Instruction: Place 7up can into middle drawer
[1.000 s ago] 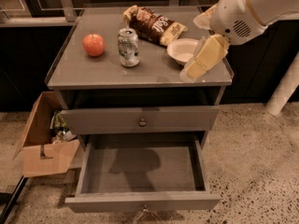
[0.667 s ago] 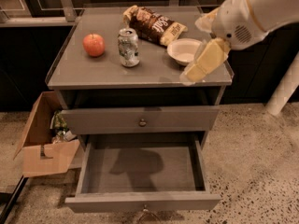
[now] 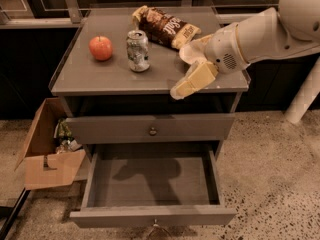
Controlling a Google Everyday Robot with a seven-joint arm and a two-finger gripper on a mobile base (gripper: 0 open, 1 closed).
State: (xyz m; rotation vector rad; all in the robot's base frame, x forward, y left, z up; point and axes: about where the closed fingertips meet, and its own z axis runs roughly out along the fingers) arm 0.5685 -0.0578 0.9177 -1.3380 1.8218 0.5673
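The 7up can (image 3: 137, 50) stands upright on the grey cabinet top (image 3: 100, 76), between a red apple (image 3: 101, 47) and a brown chip bag (image 3: 169, 26). The middle drawer (image 3: 152, 179) is pulled out below, its grey box showing nothing inside. The closed drawer front (image 3: 152, 129) with a round knob sits above it. My gripper (image 3: 184, 88), with cream-coloured fingers, hangs over the front right of the cabinet top, to the right of the can and apart from it. It holds nothing that I can see.
A white bowl (image 3: 192, 51) lies on the top behind my wrist, mostly hidden by it. An open cardboard box (image 3: 42, 149) with litter stands on the floor at the left. A white post (image 3: 305, 96) stands at the right.
My arm has moved left and lower across the cabinet top, bringing the gripper nearer the can. The can, apple and bag have not moved.
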